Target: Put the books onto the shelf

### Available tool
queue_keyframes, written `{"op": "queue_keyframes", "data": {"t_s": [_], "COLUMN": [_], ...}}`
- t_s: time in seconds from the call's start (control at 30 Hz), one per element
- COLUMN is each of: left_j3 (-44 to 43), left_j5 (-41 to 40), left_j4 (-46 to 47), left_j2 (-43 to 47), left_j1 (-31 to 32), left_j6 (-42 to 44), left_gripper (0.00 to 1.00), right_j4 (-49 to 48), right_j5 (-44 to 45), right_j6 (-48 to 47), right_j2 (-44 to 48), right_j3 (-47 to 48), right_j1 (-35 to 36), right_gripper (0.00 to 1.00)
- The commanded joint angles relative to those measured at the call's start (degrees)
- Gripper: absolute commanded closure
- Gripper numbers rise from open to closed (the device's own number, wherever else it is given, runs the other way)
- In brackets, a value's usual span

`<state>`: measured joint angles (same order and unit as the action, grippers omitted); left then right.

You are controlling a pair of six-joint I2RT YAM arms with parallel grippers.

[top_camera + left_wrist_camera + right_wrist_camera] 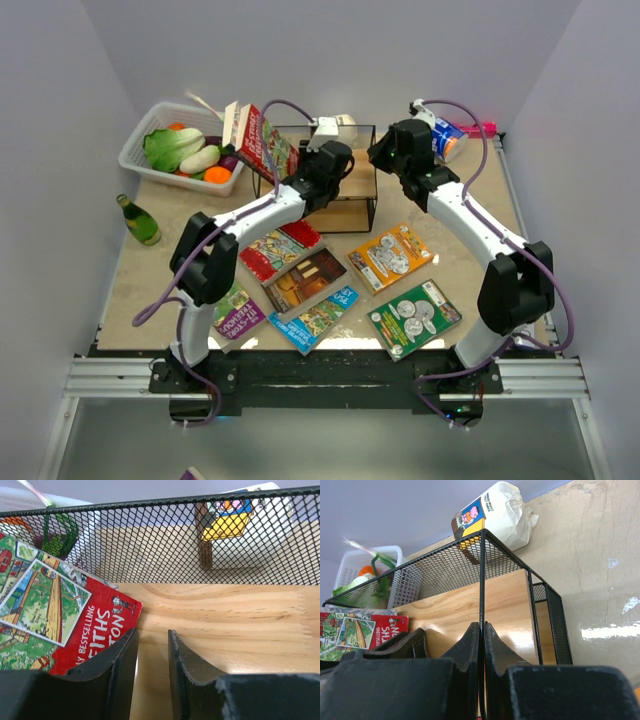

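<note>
The shelf (355, 205) is a black wire rack with a pale wooden board, standing at the back middle of the table. A red book (262, 140) leans at its left end, and its corner rests on the board (225, 625) in the left wrist view. My left gripper (152, 636) hovers over the board beside that book (60, 615), jaws narrowly open with nothing between them. My right gripper (482, 626) is shut on a thin black rod (481, 575) of the shelf frame. Several more books lie flat in front: red (280, 250), brown (305, 278), blue (315, 318), purple (237, 312), orange (390, 256), green (414, 317).
A white basket (135, 160) of vegetables stands at the back left, with a green bottle (139, 220) in front of it. A white bag (500, 515) sits behind the shelf. A small colourful package (450, 138) lies at the back right.
</note>
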<state>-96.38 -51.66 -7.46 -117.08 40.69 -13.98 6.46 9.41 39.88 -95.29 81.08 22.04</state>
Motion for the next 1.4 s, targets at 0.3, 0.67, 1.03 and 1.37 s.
{"op": "queue_keyframes", "data": {"t_s": [0.3,0.67,1.03,1.37], "left_j3": [-3.12,-1.62,2.07,6.02], "left_j5": [0.42,-2.74,-3.1,2.51], "left_j4": [-21.72,-25.14,-27.61,-21.9], "left_j2": [-4.13,-2.46,0.44,4.75], "left_j1": [-6.58,-7.46,-10.01,-10.19], "left_j6": [-8.61,-8.44,-10.19,-10.1], "left_gripper": [0.74,0.74,0.73,0.66], "right_j4": [5.76,5.41,4.7,4.44], "right_j5": [-0.88,-0.97,-1.5,-1.85], "right_j6": [-0.59,-0.59,-0.33,-0.15], "right_j2": [-1.75,-1.66,-1.13,-0.78], "right_j3": [-1.89,-2.15,-2.85,-2.94], "right_j1": [-0.07,-0.07,0.02,0.02], "right_gripper": [1.0,1.0,1.0,1.0]}}
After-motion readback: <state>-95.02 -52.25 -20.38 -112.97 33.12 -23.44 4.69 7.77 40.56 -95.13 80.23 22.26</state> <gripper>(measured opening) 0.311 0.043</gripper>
